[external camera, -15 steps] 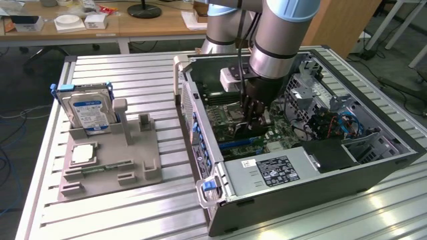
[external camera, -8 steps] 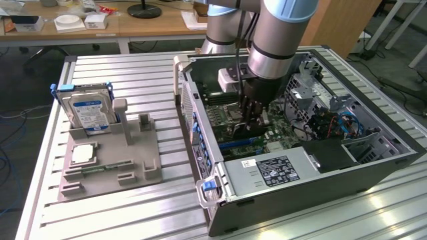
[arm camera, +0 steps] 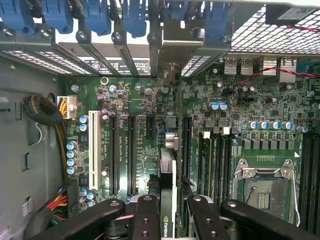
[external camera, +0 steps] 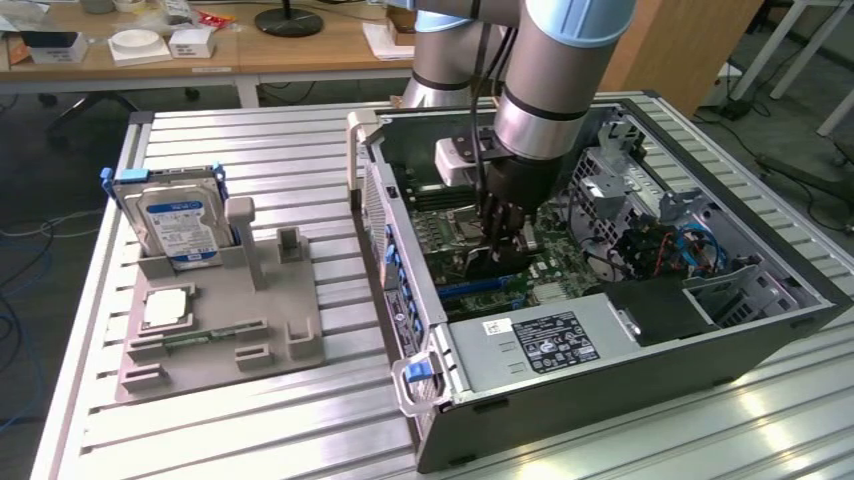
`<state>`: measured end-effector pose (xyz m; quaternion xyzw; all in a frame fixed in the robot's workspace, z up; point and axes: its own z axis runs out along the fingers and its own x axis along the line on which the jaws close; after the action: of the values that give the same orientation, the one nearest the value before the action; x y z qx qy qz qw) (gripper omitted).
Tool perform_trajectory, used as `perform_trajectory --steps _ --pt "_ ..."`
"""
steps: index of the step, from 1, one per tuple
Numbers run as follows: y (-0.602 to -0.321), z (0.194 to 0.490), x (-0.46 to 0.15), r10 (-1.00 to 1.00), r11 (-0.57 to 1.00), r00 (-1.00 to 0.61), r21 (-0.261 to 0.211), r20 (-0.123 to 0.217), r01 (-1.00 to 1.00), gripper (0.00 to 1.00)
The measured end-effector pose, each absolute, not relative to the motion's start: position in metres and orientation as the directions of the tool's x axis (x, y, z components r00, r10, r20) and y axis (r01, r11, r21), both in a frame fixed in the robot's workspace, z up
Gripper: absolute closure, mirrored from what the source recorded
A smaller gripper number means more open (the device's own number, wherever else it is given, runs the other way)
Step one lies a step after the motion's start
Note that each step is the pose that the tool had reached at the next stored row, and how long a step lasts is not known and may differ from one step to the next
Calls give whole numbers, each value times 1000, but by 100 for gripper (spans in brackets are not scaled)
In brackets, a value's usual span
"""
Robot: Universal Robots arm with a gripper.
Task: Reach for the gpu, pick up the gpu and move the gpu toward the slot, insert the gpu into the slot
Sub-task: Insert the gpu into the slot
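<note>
My gripper (external camera: 505, 238) reaches down into the open computer case (external camera: 400, 250), over the green motherboard. In the wrist view the gripper (arm camera: 170, 220) is shut on the gpu (arm camera: 167, 175), a thin dark card seen edge-on with a logo between the black fingers (arm camera: 145, 215). The card's silvery bracket (arm camera: 170, 80) points at the case's rear openings. A long black slot (arm camera: 186, 147) runs right beside the card, and another (arm camera: 132, 155) lies on its other side. The strip straight under the card is hidden, and I cannot tell whether the card touches the board.
Blue card latches (arm camera: 135, 15) line the case's rear wall. A white slot (arm camera: 93, 150), the CPU socket (arm camera: 262, 187) and cable bundles (arm camera: 45, 112) surround the card. Outside the case, a grey fixture (external camera: 220, 340) holds a blue-labelled hard drive (external camera: 180, 222) and a memory stick (external camera: 200, 338).
</note>
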<state>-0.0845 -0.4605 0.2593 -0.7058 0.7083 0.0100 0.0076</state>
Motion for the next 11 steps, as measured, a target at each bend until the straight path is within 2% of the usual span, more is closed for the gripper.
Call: perform_trajectory --steps 11 --pt "-461 257 -85 -1000 3 -3 3 -25 -1000 74"
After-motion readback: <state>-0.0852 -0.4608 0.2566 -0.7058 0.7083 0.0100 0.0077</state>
